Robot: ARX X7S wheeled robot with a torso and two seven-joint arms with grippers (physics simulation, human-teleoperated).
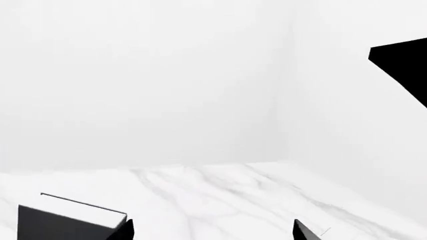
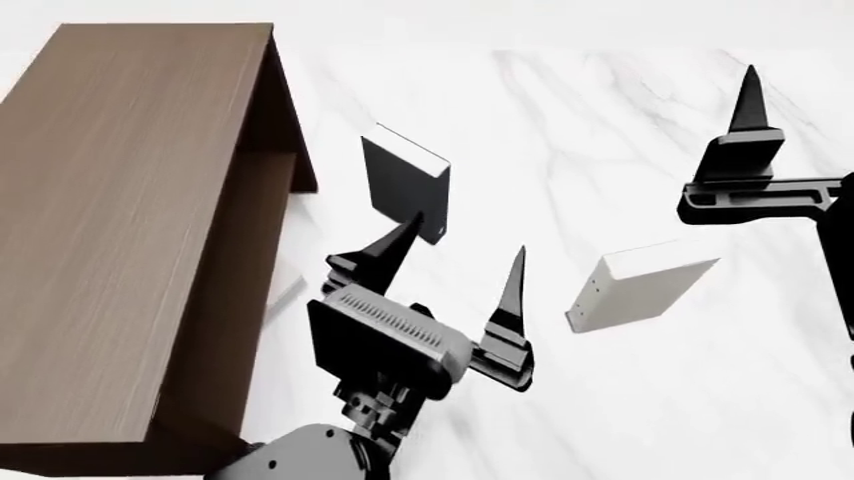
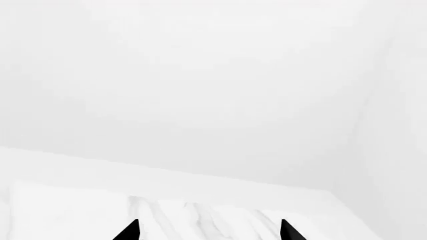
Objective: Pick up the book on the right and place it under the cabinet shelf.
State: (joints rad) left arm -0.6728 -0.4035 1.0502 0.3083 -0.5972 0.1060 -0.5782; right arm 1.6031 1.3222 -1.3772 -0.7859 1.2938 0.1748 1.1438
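Worktop: white marble with grey veining, filling the head view; far edge meets a plain white wall.

Room: in the left wrist view, bare white walls meet at a corner beyond the marble, and a black shape of unclear identity cuts in at one edge. Right wrist view shows only white walls and a strip of marble.

Cabinet shelf: large dark brown wood-grain box along the worktop's left side, open side toward the middle, inner board partly visible.

Black book: upright near the cabinet's open side, toward the far edge.

The book: pale grey, right of centre on the worktop, tilted, well apart from the cabinet.

Left end effector: fingers spread wide, nothing between them, between black book and pale book.

Right end effector: near the right edge, beyond the pale book, not touching it; wrist view shows both tips wide apart, empty.
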